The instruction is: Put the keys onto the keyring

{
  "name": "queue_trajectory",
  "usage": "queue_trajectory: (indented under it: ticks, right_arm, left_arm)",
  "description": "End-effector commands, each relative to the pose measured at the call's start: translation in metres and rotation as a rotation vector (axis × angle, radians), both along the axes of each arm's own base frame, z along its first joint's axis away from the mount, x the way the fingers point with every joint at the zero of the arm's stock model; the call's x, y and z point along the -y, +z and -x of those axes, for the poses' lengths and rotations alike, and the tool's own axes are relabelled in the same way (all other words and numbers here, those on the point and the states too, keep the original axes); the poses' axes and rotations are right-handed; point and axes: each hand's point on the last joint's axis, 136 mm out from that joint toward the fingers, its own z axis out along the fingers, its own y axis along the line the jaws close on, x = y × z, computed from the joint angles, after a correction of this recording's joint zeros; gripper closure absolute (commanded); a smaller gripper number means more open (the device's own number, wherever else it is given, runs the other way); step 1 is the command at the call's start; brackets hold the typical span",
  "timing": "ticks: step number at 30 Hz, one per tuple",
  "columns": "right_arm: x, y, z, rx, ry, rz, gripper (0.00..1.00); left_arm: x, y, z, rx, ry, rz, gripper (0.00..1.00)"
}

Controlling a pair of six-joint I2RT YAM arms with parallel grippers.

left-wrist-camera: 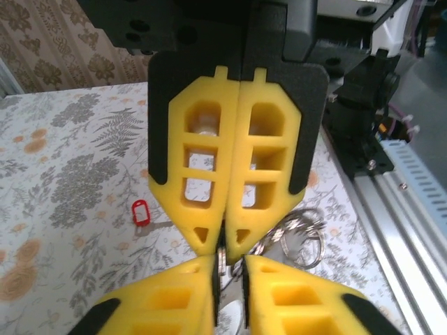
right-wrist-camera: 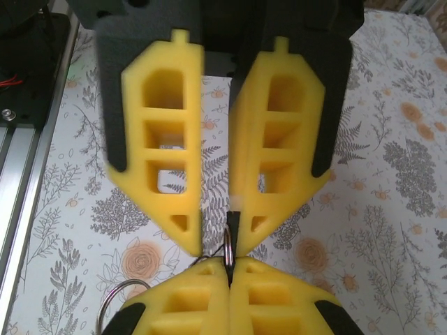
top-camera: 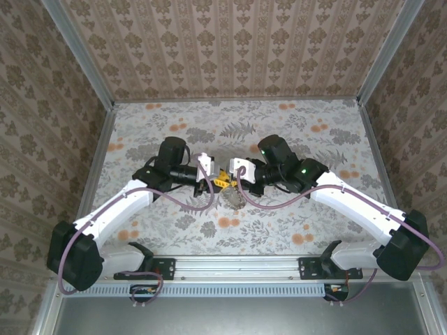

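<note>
Tabletop floral, walls patterned; right hand clenched on keyring; left hand state unclear.

The top camera sits high above the near edge and looks down over the whole bench. The left wrist camera looks from very near along the left pincer at the right pincer. The right wrist camera faces the opposite way. All three views share this meeting place.
</note>
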Motion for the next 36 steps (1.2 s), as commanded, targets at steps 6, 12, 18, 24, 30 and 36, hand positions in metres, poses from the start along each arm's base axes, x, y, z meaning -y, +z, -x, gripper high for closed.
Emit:
queue_trajectory:
  ticks: [6, 12, 18, 24, 30, 36]
  right_arm:
    - [-0.009, 0.023, -0.009, 0.055, 0.000, -0.075, 1.00]
    - [0.000, 0.026, -0.014, 0.041, -0.047, -0.151, 0.85]
    - [0.019, 0.028, -0.017, 0.001, -0.082, -0.212, 0.73]
    - [0.023, 0.025, -0.010, 0.051, -0.023, -0.189, 0.76]
    - [0.022, 0.019, -0.008, 0.140, 0.050, -0.159, 0.79]
    - [0.017, 0.020, -0.003, 0.151, 0.105, -0.176, 0.78]
  left_arm:
    - [0.002, 0.001, -0.009, 0.079, 0.013, -0.056, 1.00]
    - [0.002, 0.015, -0.009, 0.117, -0.002, -0.012, 1.00]
    - [0.001, 0.041, -0.002, 0.091, -0.074, 0.100, 1.00]
    - [0.001, 0.046, 0.001, 0.100, -0.125, 0.143, 1.00]
    - [0.004, 0.053, 0.002, 0.108, -0.163, 0.176, 1.00]
    - [0.006, 0.052, 0.000, 0.111, -0.160, 0.172, 1.00]
